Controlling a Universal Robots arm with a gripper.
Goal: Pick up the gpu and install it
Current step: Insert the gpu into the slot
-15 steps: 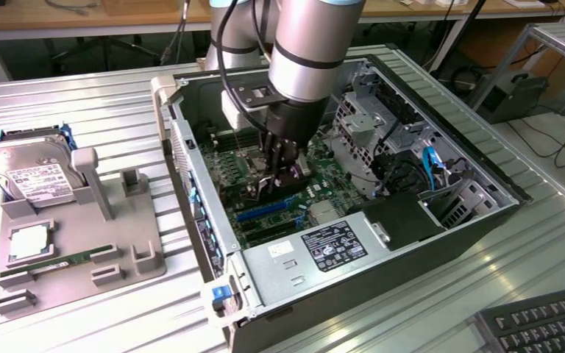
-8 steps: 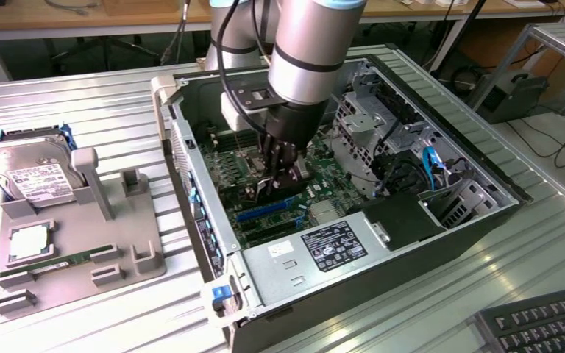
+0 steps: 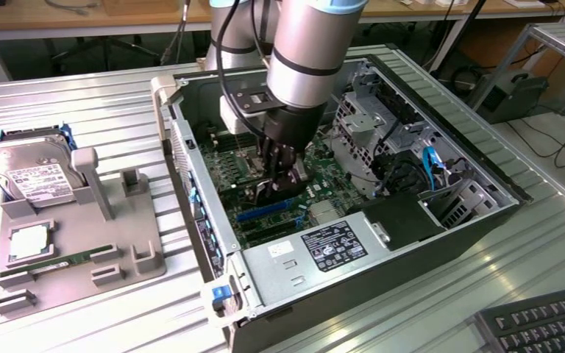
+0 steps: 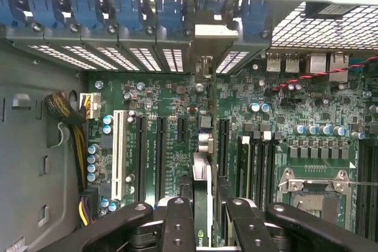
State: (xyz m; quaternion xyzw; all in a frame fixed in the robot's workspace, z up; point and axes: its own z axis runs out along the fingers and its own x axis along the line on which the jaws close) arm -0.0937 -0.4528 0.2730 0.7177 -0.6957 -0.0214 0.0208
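Observation:
The gpu [image 4: 202, 172] is a thin dark card seen edge-on, standing upright over the green motherboard [image 4: 177, 95] between two long black slots. Its silvery end bracket [image 4: 208, 31] lies against the case's rear slot openings. My gripper [image 4: 207, 208] is shut on the card, with a black finger [image 4: 177, 222] on each side of it. In the exterior view the gripper [image 3: 280, 182] reaches down into the open computer case [image 3: 199, 184] and holds the gpu [image 3: 280, 193] low over the board.
A grey fixture tray [image 3: 115, 243] at the exterior view's left carries a hard drive [image 3: 32, 180], a processor chip [image 3: 27, 244] and a green memory stick [image 3: 57, 262]. Inside the case are the power supply [image 3: 327, 246], drive cage [image 3: 366, 118] and CPU socket [image 4: 311, 184]. A keyboard [image 3: 547, 323] lies nearby.

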